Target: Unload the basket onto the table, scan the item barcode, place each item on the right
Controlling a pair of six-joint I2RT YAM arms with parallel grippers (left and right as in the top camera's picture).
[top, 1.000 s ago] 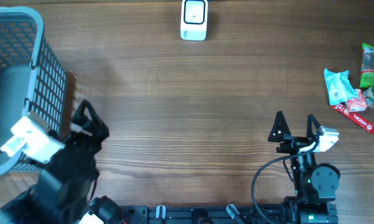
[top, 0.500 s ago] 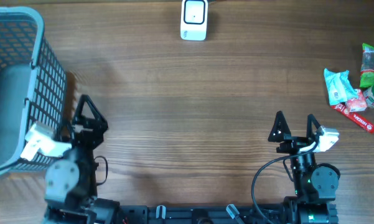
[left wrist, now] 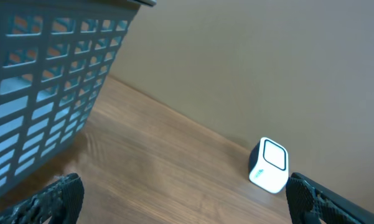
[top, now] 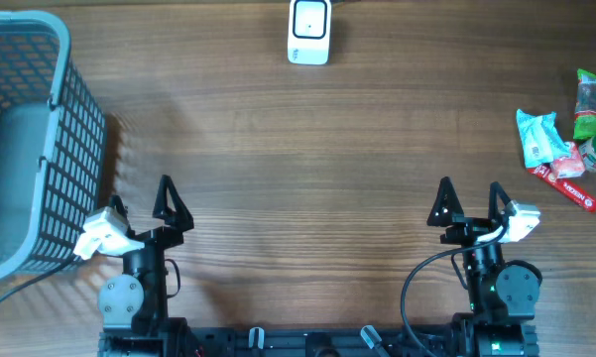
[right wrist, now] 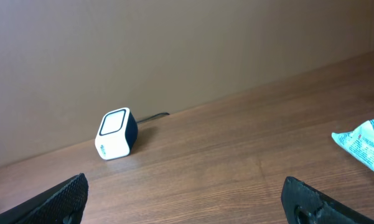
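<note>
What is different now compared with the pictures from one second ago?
The left hand swung rightward off the side of the basket, its arm settling at the front edge of the table; it stayed open and empty. Nothing was taken or released. The right hand, scanner and snack packets did not move.

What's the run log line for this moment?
left fingers: open, empty | right fingers: open, empty | barcode scanner: far edge | snack packets: right edge, ungrasped | basket: left edge
</note>
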